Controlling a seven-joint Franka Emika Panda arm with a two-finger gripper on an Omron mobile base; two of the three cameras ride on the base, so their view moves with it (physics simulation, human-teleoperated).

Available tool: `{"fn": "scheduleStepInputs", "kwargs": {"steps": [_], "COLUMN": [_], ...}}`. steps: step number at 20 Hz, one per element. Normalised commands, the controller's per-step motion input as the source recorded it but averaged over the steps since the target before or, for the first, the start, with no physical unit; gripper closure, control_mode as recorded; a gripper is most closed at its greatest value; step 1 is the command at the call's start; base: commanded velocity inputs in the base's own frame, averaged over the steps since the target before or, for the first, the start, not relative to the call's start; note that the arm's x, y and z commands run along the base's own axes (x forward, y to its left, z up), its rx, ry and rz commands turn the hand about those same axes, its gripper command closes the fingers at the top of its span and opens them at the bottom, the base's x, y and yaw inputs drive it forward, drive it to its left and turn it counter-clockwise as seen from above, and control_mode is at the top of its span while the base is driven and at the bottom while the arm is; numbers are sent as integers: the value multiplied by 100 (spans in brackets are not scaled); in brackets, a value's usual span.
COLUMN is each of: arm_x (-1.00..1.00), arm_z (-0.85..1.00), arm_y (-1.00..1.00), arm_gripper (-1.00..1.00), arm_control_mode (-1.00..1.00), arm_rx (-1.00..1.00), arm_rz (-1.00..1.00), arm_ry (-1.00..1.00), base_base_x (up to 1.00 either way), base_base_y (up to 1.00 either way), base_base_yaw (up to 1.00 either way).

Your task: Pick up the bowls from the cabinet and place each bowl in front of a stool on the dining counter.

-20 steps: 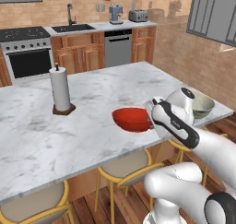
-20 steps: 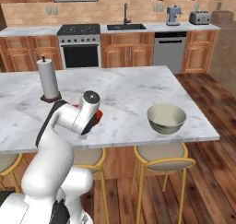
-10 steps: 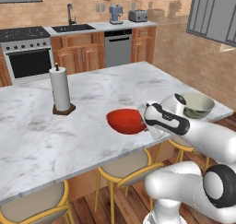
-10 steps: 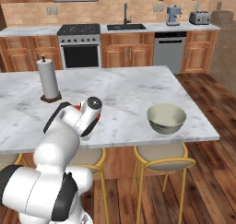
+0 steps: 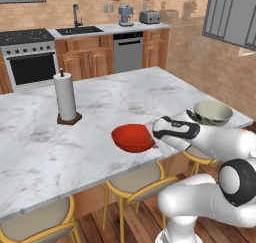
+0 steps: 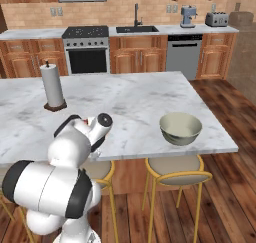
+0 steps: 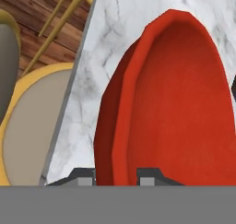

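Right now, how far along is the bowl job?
Done: the pale bowl sits on the dining counter in front of a stool. In hand: the claw grips the rim of the red bowl, low over the counter's near edge above another stool. Left: release it.

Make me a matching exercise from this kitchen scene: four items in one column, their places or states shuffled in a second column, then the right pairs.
Items
1. red bowl
2. grey-green bowl
3. paper towel roll
4. toaster

Places or states
A. on the back worktop, beside the coffee machine
B. standing upright on a dark base on the dining counter
C. held by its rim in the pincer, above the near edge of the dining counter
D. sitting free on the dining counter near its right end, behind a stool

Pairs: 1-C, 2-D, 3-B, 4-A
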Motion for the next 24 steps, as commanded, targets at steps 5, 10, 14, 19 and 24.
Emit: {"fn": "scheduleStepInputs", "kwargs": {"steps": [5, 10, 14, 19, 24], "arm_x": [4, 10, 14, 24, 10], "arm_z": [-31, -18, -11, -1, 0], "arm_y": [11, 10, 5, 0, 0], "arm_gripper": [100, 100, 100, 100, 100], "arm_control_mode": [-100, -100, -100, -100, -100], "arm_rx": [0, 0, 0, 0, -1], "arm_rz": [11, 10, 9, 6, 0], "arm_ry": [-2, -2, -2, 0, 4], "base_base_x": [0, 0, 0, 0, 0], "base_base_y": [0, 0, 0, 0, 0], "base_base_yaw": [0, 0, 0, 0, 0]}}
